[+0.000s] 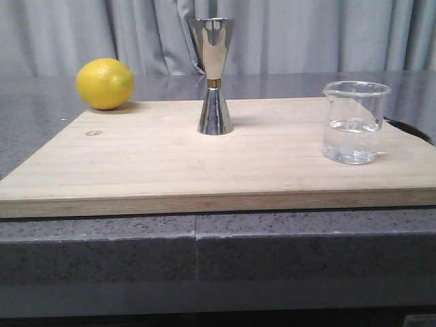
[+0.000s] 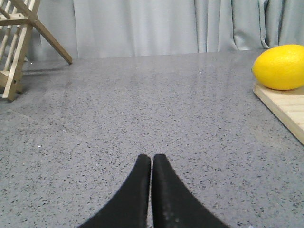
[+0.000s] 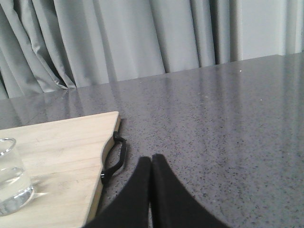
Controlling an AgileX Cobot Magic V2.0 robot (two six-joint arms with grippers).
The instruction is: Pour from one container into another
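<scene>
We keep both pincers clenched on nothing, left gripper and right gripper, low over the worktop. The beaker stands near the board's right edge, so our right arm can reach it; the jigger waits upright mid-board toward the back edge.

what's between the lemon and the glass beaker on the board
In the front view the steel jigger stands upright between the lemon and the glass beaker; the rest is bare cutting board.

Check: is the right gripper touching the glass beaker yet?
Apart. The right wrist view shows the shut right gripper over bare counter, off the cutting board, with the beaker well to the side.
</scene>
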